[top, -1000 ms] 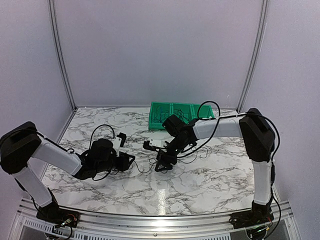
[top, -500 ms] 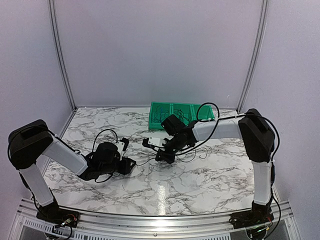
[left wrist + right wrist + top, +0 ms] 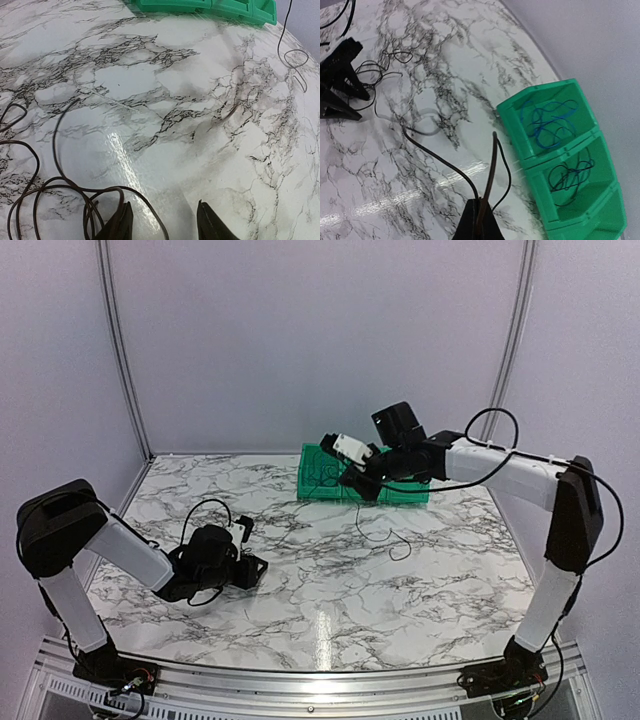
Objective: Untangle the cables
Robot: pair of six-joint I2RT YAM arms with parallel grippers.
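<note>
The top view shows my right gripper [image 3: 358,482] raised over the green bins [image 3: 325,492]. One thin held cable [image 3: 362,525] hangs from it down to the marble table [image 3: 420,600]. That view does not resolve the jaws. The right wrist view does: the fingers are pressed together and pinch this cable at their tips, with two strands leading away.

Only the right wrist view shows the bin contents: a blue cable [image 3: 547,122] in one compartment and a dark cable [image 3: 570,177] in the next.

The left gripper [image 3: 257,566] sits low on the table, well apart from the right. Only its wrist view shows the fingers spread, with a strand of brown cable between them. Brown cable loops [image 3: 50,185] lie on the table just beside one finger.
</note>
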